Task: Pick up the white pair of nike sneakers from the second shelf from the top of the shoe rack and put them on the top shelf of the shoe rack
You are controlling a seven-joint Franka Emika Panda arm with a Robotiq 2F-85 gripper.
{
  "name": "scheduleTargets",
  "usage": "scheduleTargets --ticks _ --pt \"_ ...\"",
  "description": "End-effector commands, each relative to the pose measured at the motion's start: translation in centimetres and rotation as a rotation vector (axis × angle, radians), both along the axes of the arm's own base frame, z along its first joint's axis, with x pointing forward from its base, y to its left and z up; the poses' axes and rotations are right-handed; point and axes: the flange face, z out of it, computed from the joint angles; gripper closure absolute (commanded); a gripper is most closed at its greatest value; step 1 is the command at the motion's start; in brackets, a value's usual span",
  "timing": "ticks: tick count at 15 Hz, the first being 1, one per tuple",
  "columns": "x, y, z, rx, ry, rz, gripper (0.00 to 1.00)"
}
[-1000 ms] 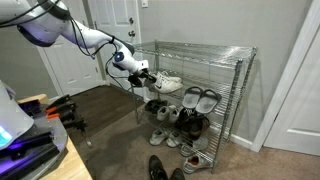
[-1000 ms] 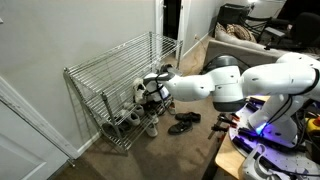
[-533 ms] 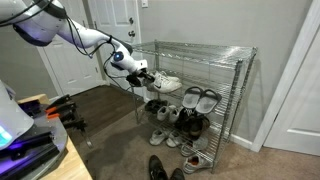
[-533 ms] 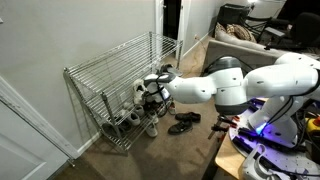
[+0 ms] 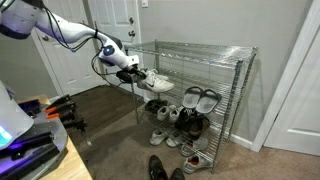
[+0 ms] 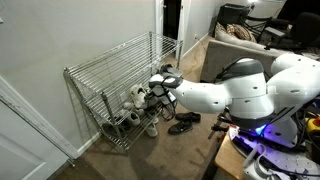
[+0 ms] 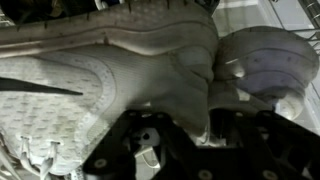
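The white pair of nike sneakers (image 5: 157,81) hangs at the open end of the shoe rack (image 5: 243,95), level with the second shelf from the top (image 5: 222,97). My gripper (image 5: 133,68) is shut on the sneakers near their heels. In the wrist view both sneakers (image 7: 110,60) fill the frame, pressed side by side above the dark fingers (image 7: 195,130). In an exterior view the gripper (image 6: 163,88) and sneakers (image 6: 155,92) sit at the rack's far end. The top shelf (image 5: 200,50) is bare wire.
Grey-and-white slides (image 5: 200,97) lie on the second shelf. Several dark and light shoes (image 5: 175,115) fill the lower tiers. A dark pair lies on the carpet (image 5: 160,168) (image 6: 183,123). A desk with gear (image 5: 35,140) stands near. White doors and walls surround the rack.
The gripper has pulled the sneakers sideways and slightly upward, out toward the rack's open end. The arm has lifted with them.
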Motion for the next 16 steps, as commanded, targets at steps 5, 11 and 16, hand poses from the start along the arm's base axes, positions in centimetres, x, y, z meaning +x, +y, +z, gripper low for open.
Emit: scheduleTargets --ticks 5,11,16 --pt "-8.0 -7.0 0.1 -0.023 0.128 -0.108 0.95" --pt "-10.8 -10.9 1.1 -0.049 0.154 -0.192 0.95" --pt "-13.4 -12.9 5.1 -0.066 0.111 -0.282 0.95"
